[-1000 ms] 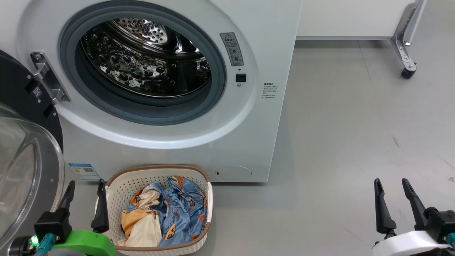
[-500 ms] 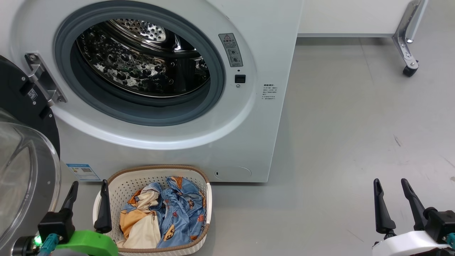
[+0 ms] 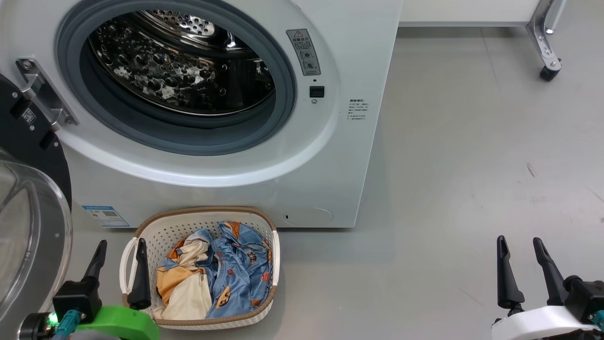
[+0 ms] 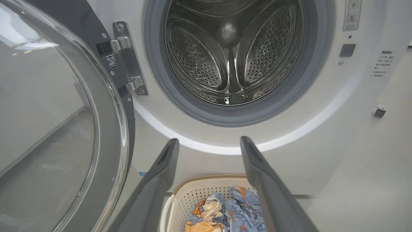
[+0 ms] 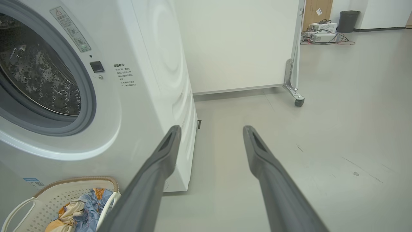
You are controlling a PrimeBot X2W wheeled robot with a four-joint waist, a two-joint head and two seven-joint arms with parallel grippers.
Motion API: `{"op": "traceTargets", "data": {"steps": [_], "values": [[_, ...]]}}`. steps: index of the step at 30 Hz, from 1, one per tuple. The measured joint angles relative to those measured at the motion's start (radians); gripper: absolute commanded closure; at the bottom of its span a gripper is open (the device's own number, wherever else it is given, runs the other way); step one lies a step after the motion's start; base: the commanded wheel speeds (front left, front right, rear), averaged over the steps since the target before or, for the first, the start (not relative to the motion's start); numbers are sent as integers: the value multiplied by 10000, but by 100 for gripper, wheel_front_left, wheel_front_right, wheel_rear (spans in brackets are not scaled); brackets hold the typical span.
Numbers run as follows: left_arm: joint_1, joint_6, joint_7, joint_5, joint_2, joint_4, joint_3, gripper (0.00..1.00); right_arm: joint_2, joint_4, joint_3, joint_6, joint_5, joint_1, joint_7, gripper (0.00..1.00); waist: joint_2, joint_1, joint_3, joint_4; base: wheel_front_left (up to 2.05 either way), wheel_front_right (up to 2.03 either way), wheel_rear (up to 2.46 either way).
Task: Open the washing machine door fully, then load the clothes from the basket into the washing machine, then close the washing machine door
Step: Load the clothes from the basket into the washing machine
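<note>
One white front-loading washing machine (image 3: pixel 330 165) on a grey floor (image 3: pixel 472 189), seen from above. One round washing machine door (image 3: pixel 28 212), swung wide open to the left on one metal hinge (image 3: pixel 42 97). One steel perforated drum (image 3: pixel 179 61) inside one grey rubber seal (image 3: pixel 285 94). One blue sticker (image 3: pixel 104 216) low on the machine front.

One cream basket (image 3: pixel 207 210) on the floor just before the machine, below the opening, with two white side handles (image 3: pixel 276 250). One bundle of clothes (image 3: pixel 222 274) inside it: blue printed fabric plus an orange and cream piece.

Two grippers, each with two dark fingers. Left gripper (image 3: pixel 121 243) held above and short of the basket, jaws spread wide, gripping nothing. Right gripper (image 3: pixel 519 239) well apart at lower right over bare floor, jaws likewise spread, gripping nothing.
</note>
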Motion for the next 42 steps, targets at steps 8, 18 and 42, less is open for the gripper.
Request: {"op": "traceTargets", "data": {"steps": [8, 18, 42], "values": [[-65, -12, 0, -27, -10, 2, -138, 0, -150, 27, 244, 6, -236, -38, 0, 0, 0, 0, 644, -73, 0, 0, 0], [-667, -56, 0, -148, -8, 33, -224, 0, -226, 35, 397, 10, -395, -498, 2, 0, 0, 0, 1889, -129, 0, 0, 0], [-3214, -102, 4, -648, 569, 1055, -194, 0, -174, -84, 872, 10, -729, -2075, 42, 0, 0, 1, 5288, -489, 0, 0, 0]]}}
